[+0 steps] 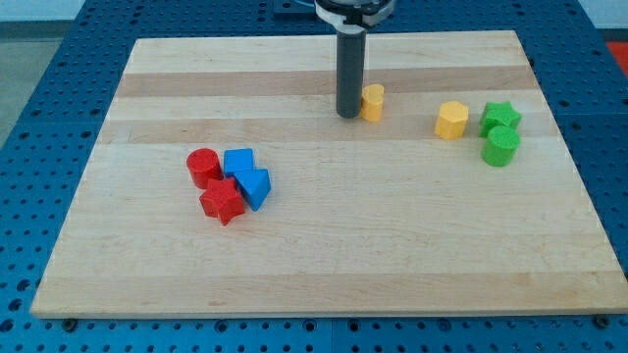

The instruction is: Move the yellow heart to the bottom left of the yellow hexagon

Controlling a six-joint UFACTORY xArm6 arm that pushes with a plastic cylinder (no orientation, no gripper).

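The rod's tip [348,115] rests on the wooden board [324,265] touching, or all but touching, the left side of the yellow heart [373,102]; having no jaws, it grips nothing and can only shove. The heart lies near the view's top, well apart from the yellow hexagon [451,120], which sits to its right and slightly lower, just beside the green star [499,117] and green cylinder [500,146]. The task looks barely begun: the heart must travel rightward and downward to finish below-left of the hexagon
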